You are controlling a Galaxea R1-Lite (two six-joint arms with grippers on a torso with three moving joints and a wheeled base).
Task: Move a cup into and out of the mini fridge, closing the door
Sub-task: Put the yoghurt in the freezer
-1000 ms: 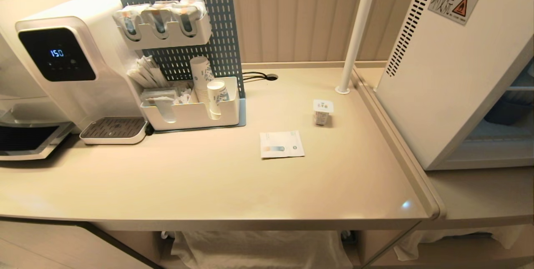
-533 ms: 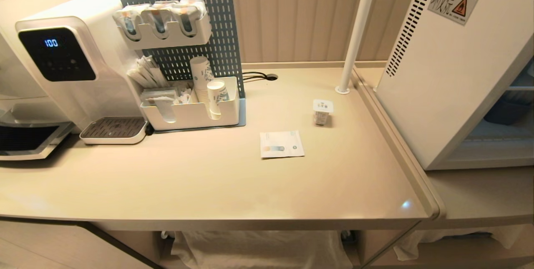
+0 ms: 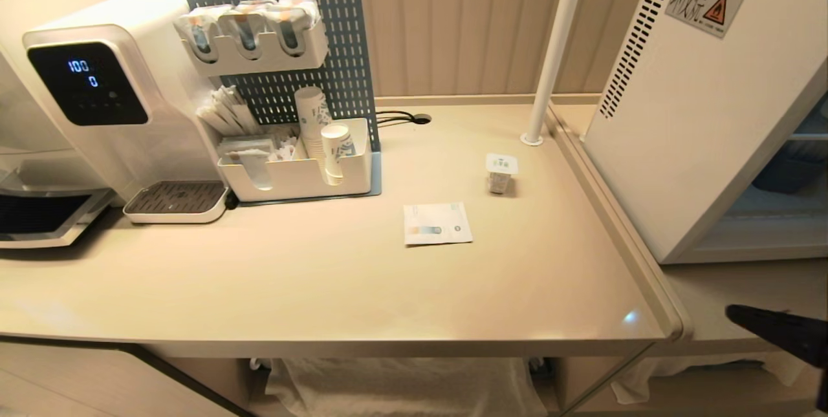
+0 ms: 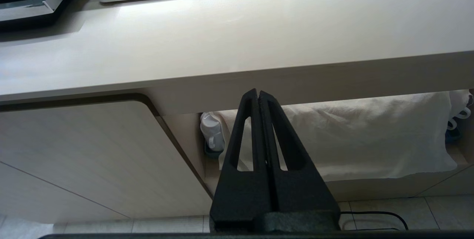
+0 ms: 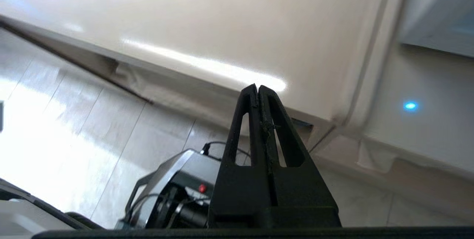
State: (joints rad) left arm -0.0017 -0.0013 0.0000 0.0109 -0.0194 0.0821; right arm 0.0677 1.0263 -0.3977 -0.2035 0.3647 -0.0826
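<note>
Small squat white tub-style cup (image 3: 501, 172) with flat white foil lid and green mark stands upright on the beige tabletop (image 3: 310, 281), right of centre, toward the far side. Nothing touches it.

Flat white paper sachet (image 3: 437, 224) lies nearer and slightly left of the cup, apart from it. White round post (image 3: 555, 48) rises from the tabletop just beyond the cup, at the far right.

Boxy white mini fridge (image 3: 698, 113) stands to the right on a lower adjoining surface, with side vent slots and a warning sticker facing the cup. Its front side shows an open interior with shelves; the door itself is not visible.

Right gripper (image 3: 776, 333) enters as a dark tip at the near right, below the fridge, well apart from the cup. Right wrist view: fingers (image 5: 245, 120) pressed together, holding nothing.

Left gripper (image 4: 258, 98) sits low in front of the tabletop edge, fingers pressed together, empty.

Left half of the tabletop: blue-grey pegboard organiser (image 3: 284, 81) with white bins, tall paper cups (image 3: 323, 136) and packets; white water dispenser (image 3: 103, 94) with a dark lit display at the far left.
</note>
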